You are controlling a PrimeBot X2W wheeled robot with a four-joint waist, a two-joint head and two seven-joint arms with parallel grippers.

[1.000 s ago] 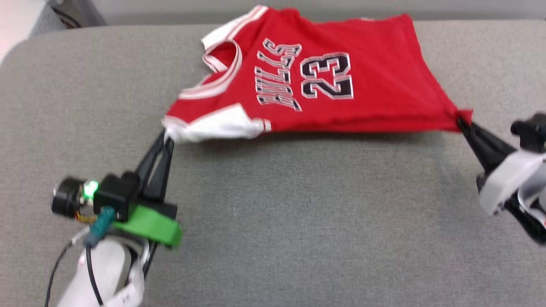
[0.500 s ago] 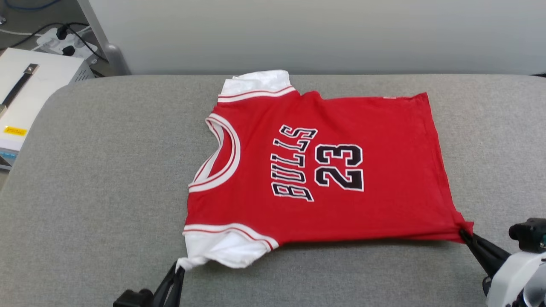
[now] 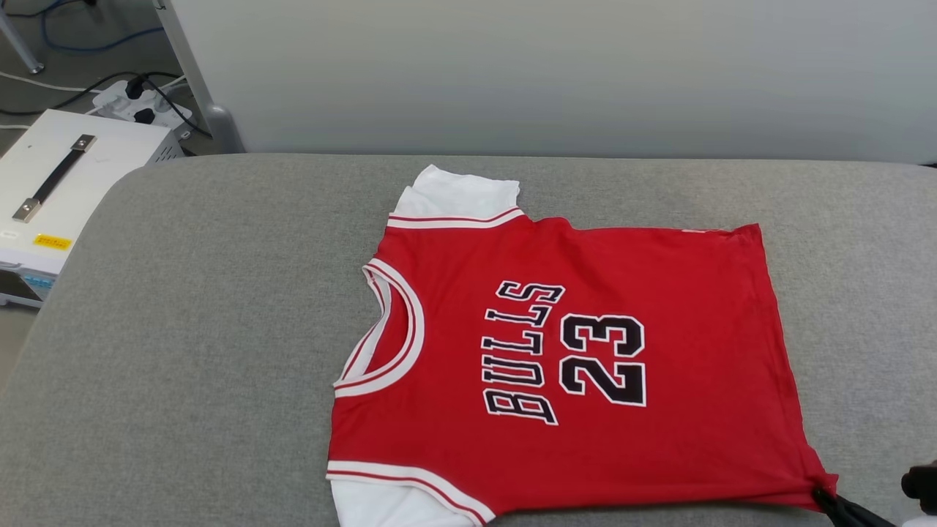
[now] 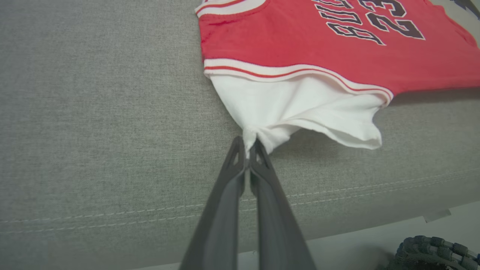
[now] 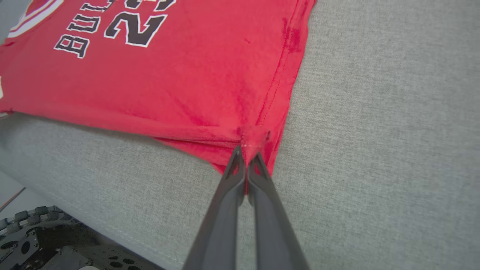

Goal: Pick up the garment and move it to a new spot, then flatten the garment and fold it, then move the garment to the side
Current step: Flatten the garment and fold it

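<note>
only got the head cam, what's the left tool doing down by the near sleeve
Observer: The left tool is shut on the very tip of the jersey's white sleeve.
Operator: sleeve lying flat?
Observer: Not fully. Its loose edge looks lifted off the pad, with a shadow under it.
Operator: how's the right tool's bite
Observer: The right tool is shut on the hem corner, where the hem stitching ends. The cloth is puckered there.
</note>
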